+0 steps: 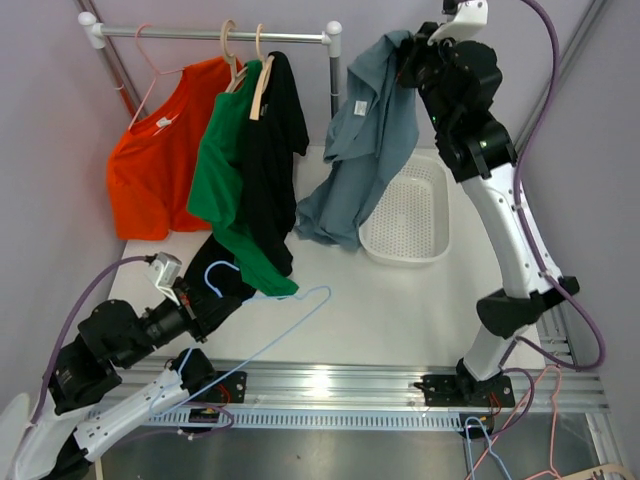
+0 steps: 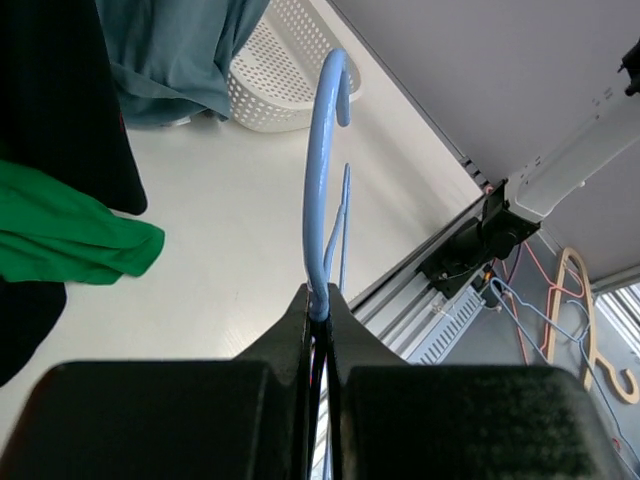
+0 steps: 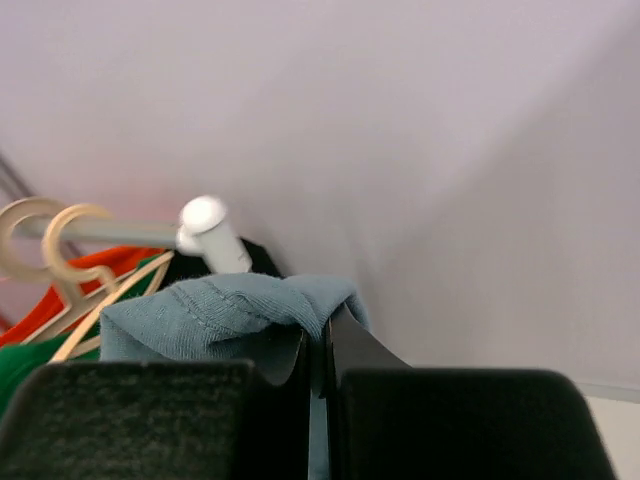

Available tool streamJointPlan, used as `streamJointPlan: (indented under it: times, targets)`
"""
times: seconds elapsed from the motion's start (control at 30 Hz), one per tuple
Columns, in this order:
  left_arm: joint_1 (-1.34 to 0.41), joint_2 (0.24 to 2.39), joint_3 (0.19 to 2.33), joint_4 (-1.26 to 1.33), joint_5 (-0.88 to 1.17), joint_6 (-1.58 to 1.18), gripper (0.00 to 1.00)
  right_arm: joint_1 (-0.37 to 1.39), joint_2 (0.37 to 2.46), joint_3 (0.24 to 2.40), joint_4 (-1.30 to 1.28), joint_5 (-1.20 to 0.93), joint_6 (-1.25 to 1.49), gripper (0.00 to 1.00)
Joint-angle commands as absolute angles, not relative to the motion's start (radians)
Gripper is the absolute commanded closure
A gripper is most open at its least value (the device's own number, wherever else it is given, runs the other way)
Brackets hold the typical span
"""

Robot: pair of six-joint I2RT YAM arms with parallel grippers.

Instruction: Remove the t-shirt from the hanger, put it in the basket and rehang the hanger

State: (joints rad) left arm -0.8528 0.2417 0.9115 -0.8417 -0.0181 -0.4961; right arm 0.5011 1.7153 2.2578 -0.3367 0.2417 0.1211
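Observation:
My right gripper (image 1: 408, 52) is high at the back right, shut on the collar of a grey-blue t-shirt (image 1: 360, 140) that hangs free from it, its hem above the table beside the basket. The cloth bunches over the jaws in the right wrist view (image 3: 230, 310). My left gripper (image 1: 212, 300) is low at the front left, shut on the neck of a bare light-blue wire hanger (image 1: 275, 325) that lies over the table. In the left wrist view the hanger's hook (image 2: 325, 150) rises from between my closed jaws (image 2: 322, 305).
A white rack rail (image 1: 210, 36) at the back carries an orange shirt (image 1: 150, 160), a green shirt (image 1: 228, 190) and a black shirt (image 1: 275, 150) on hangers. A white perforated basket (image 1: 410, 215) sits at the back right. Spare hangers (image 1: 500, 445) lie below the front rail.

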Motion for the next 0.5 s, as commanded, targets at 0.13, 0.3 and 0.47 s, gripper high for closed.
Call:
streamJointPlan:
  times: [0.13, 0.3, 0.47]
  targets:
    - [-0.856, 0.356, 0.949, -0.758, -0.041, -0.439, 0.99, 0.387, 1.721, 2.217, -0.152, 0.128, 0.216, 1.0]
    - [-0.856, 0.38, 0.962, -0.716, -0.049, -0.434, 0.99, 0.377, 1.755, 2.462, -0.081, -0.025, 0.245, 1.0]
    - [-0.856, 0.408, 0.94, -0.678, -0.051, -0.437, 0.99, 0.371, 1.724, 2.376, 0.282, 0.213, 0.313, 1.0]
